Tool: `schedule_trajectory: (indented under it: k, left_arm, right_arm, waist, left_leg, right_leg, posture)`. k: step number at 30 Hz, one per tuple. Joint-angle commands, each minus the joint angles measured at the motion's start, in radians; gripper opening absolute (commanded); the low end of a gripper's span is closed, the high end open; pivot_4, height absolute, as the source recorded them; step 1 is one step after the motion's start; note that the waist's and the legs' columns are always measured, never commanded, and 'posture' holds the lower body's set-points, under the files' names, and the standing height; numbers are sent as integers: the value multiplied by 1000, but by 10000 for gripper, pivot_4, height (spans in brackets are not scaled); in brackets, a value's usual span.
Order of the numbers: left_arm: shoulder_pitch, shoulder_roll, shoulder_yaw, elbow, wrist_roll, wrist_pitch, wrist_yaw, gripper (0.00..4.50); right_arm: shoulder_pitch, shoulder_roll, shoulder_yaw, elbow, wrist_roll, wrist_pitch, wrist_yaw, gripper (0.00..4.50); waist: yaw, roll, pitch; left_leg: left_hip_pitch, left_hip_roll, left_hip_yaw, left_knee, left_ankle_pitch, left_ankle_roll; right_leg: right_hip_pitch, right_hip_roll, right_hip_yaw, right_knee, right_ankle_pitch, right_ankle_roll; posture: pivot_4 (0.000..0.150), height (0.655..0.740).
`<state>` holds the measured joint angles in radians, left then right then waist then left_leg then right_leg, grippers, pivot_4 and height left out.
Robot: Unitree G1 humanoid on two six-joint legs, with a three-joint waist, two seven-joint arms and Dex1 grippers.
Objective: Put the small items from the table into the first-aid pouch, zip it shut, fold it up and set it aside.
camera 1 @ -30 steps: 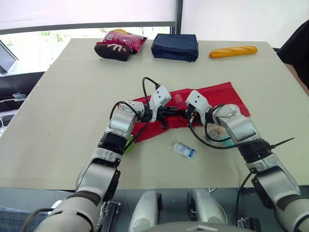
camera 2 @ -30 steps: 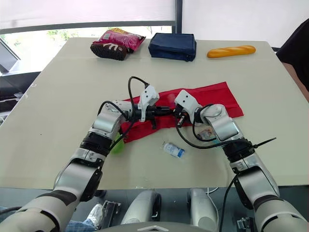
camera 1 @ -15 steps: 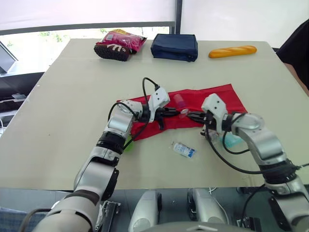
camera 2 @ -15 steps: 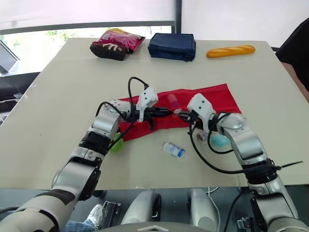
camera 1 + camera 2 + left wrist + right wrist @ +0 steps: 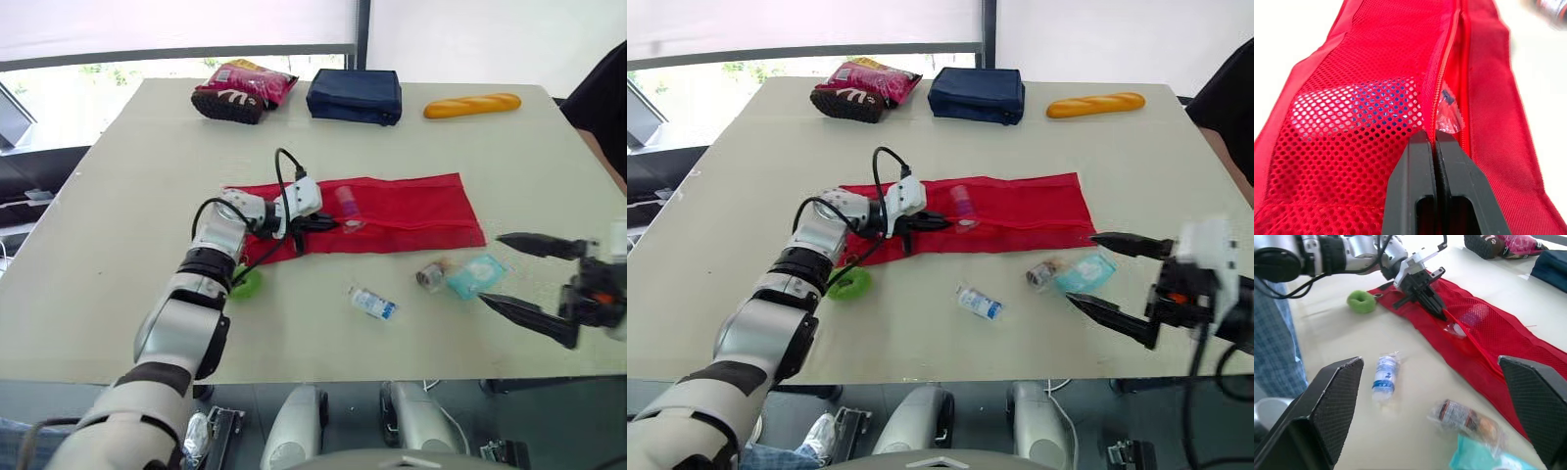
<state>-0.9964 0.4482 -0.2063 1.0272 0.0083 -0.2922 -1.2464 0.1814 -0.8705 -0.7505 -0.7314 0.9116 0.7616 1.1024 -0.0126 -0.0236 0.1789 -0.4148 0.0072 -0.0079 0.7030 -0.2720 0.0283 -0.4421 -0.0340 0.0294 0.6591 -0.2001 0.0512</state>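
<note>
Three items loose on beige table: white wrapped roll, clear-wrapped brown packet, teal sachet. Left gripper pinched together on flat red mesh pouch zipper edge, likely steadying the opening. Right gripper spread wide by sachet, seemingly poised to pick.

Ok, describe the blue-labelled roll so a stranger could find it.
Find the long red pouch across the middle of the table. On the robot's side of it lie loose items; the roll lies alone, left of the teal packet. It alone is white with a blue label.
</note>
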Motion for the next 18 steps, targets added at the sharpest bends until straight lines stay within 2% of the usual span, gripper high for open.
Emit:
schedule_trajectory:
  k: [1, 5, 10, 14, 18]
  left_arm:
    - [-52, 5, 25, 66, 2, -65, -28, 0]
    - [-73, 9, 27, 118, 14, -107, -52, 0]
    - [-92, 3, 33, 153, 27, -129, -43, 0]
    - [-94, -1, 42, 156, 27, -139, -50, 0]
    - [-89, -3, 45, 151, 28, -148, -60, 0]
  right_arm:
    - [57, -53, -130, 1, 44, -9, 73, 44201]
    - [94, -114, -211, 36, 36, -21, 145, 44201]
    - [90, -141, -210, 52, 31, -36, 153, 44201]
    - [74, -115, -119, -7, 23, -63, 79, 44201]
    - [38, -79, 53, -92, -36, -87, -63, 44201]
  waist:
    - [0, 0, 0]
    - [1, 0, 0]
    - [1, -1, 0]
    - [0, -1, 0]
    - [1, -1, 0]
  left_leg:
    - [0, 0, 0, 0, 0, 0]
    - [-1, 0, 0, 0, 0, 0]
    - [-1, 0, 0, 0, 0, 0]
    - [-1, 0, 0, 0, 0, 0]
    - [-1, 0, 0, 0, 0, 0]
  right_leg:
    - [0, 0, 0, 0, 0, 0]
    - [0, 0, 0, 0, 0, 0]
    - [0, 0, 0, -1, 0, 1]
    - [0, 0, 0, -1, 0, 1]
    - [0, 0, 0, 0, 0, 1]
  posture:
    - [1500, 7105]
    - [1500, 7105]
    - [1500, 7105]
    - [1500, 7105]
    - [1500, 7105]
